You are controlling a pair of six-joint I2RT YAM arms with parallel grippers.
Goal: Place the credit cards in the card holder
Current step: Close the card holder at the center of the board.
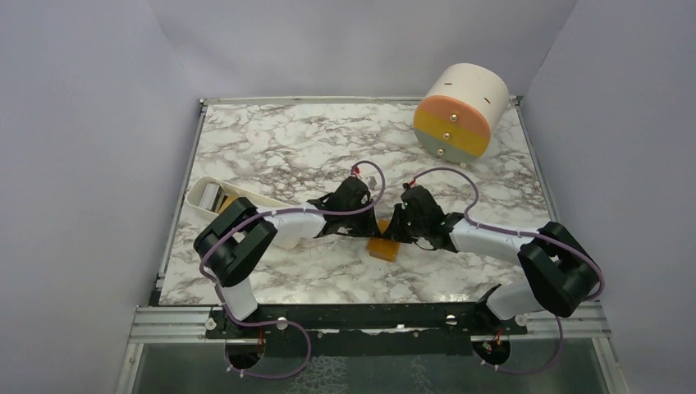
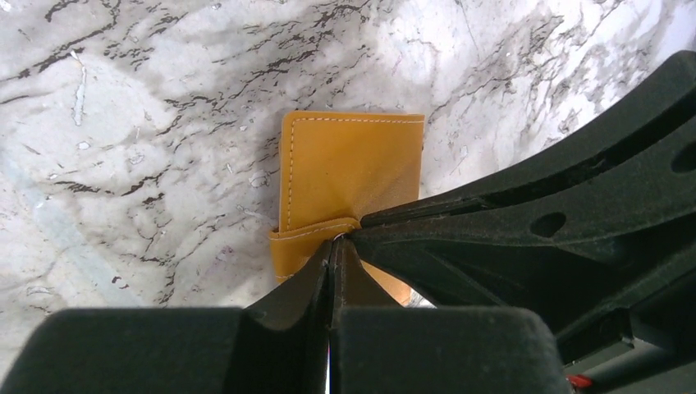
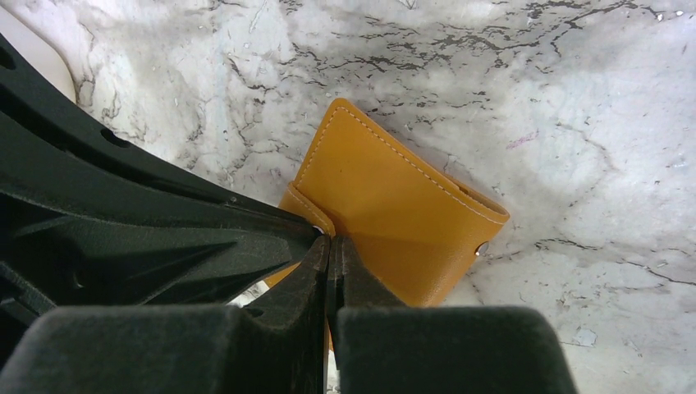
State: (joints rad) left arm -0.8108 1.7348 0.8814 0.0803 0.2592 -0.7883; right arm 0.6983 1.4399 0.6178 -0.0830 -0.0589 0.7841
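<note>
The marble worktop is carrying everything here. A big cream drum with orange, yellow and grey-green bands on its face is lying on its side at the far right corner. The left arm and right arm are reaching inward and meeting at the near middle. A white oblong tray is sitting at the left edge, partly hidden under the left arm, with something grey in it that is too small to name.

The card holder is lying flat and folded shut on the worktop right where the two hands meet, near the tray and well apart from the drum.

The left hand is showing its fingers pressed together with no gap, tips touching the end of the holder's strap. The right hand is likewise fully closed, its tips touching the same spot from the opposite side. Whether either is pinching any leather I cannot tell. A small snap stud is showing at the holder's edge.
</note>
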